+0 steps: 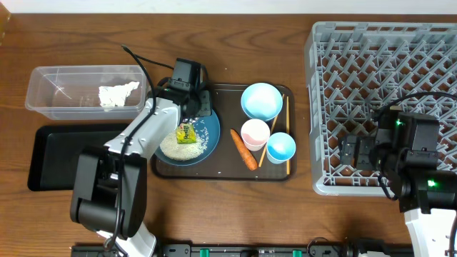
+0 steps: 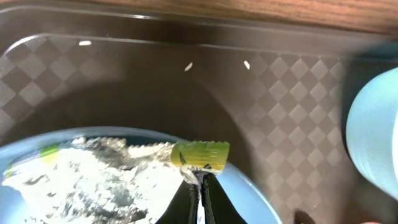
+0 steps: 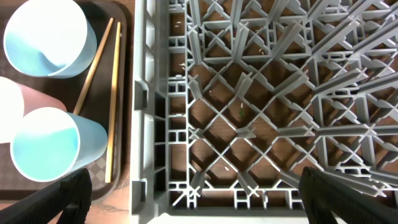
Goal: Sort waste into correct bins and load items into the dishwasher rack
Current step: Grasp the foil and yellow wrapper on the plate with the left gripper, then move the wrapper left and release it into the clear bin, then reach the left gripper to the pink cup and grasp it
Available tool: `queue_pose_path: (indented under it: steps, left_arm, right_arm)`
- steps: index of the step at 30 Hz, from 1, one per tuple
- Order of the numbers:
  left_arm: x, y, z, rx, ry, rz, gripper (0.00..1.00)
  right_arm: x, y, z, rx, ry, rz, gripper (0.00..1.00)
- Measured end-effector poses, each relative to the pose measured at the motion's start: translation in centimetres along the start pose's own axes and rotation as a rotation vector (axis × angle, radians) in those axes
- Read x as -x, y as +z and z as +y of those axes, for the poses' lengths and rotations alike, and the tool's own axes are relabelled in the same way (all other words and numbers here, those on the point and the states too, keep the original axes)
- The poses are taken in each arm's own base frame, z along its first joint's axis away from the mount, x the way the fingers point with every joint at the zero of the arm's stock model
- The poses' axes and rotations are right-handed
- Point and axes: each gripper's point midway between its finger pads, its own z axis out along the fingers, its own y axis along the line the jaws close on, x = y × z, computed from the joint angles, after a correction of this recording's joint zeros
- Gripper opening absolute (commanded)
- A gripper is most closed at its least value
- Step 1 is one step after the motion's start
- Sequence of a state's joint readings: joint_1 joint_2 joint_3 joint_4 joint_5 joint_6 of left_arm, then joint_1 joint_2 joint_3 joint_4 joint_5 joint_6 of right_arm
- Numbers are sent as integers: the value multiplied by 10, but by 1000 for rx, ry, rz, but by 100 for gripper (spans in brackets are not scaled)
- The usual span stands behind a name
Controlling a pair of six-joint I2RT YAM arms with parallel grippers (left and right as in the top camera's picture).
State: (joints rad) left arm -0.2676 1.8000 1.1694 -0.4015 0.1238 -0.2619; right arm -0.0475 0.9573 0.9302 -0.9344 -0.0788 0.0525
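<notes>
My left gripper [image 1: 188, 120] is shut on a crumpled silver foil wrapper with a yellow-green end [image 1: 187, 133], over the heap of white rice [image 1: 178, 148] on the dark blue plate [image 1: 213, 130]. In the left wrist view the closed fingers [image 2: 200, 186] pinch the foil [image 2: 200, 155] above the plate [image 2: 252, 194]. An orange carrot [image 1: 243, 148], pale blue bowl [image 1: 260, 100], pinkish cup [image 1: 254, 133], light blue cup [image 1: 280, 147] and chopsticks [image 1: 287, 135] lie on the brown tray. My right gripper [image 1: 355, 153] is open and empty over the grey rack's [image 1: 385, 78] left edge [image 3: 196, 199].
The clear tub [image 1: 43, 89] at the far left holds a white wrapper scrap [image 1: 118, 94]. The black tray [image 1: 53, 153] lies in front of it. The brown serving tray [image 1: 228, 173] sits between the bins and the rack.
</notes>
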Motion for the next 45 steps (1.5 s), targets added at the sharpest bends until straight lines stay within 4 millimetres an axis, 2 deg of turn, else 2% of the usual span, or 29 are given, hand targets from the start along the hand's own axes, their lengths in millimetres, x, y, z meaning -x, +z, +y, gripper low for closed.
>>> queue_pose_path:
  steps: [2,4,8,12,14,21,22,23,24,27,28,31,35,41,45]
  left_arm:
    - [0,-7,0,0,0,-2,6]
    - [7,-26,-1,-6,-2,-37,6]
    - [37,-85,1,-24,-5,-202,6]
    - [67,-142,28,10,-54,-377,6]
    - [77,-157,49,45,-93,-434,6]
    - [99,-174,134,183,-252,-534,6]
    - [100,-175,143,196,-267,-540,10]
    - [100,-174,153,213,-285,-539,26]
    - [99,-173,163,231,-295,-533,38]
    - [95,-166,181,261,-330,-512,57]
    - [93,-164,183,267,-330,-503,57]
    - [93,-161,180,243,-334,-498,57]
    - [88,-157,161,160,-311,-460,57]
    - [54,-139,109,62,-239,-287,57]
    - [28,-126,61,2,-147,-175,57]
  right_arm:
    - [0,0,0,0,0,1,99]
    - [0,0,0,0,0,2,99]
    - [0,0,0,0,0,1,99]
    - [0,0,0,0,0,1,99]
    - [0,0,0,0,0,0,99]
    - [0,0,0,0,0,0,99]
    - [0,0,0,0,0,0,99]
    - [0,0,0,0,0,0,99]
    - [0,0,0,0,0,0,99]
    - [0,0,0,0,0,0,99]
    - [0,0,0,0,0,0,99]
    - [0,0,0,0,0,0,99]
    - [0,0,0,0,0,-1,99]
    - [0,0,0,0,0,-1,99]
    - [1,0,0,0,0,-4,99]
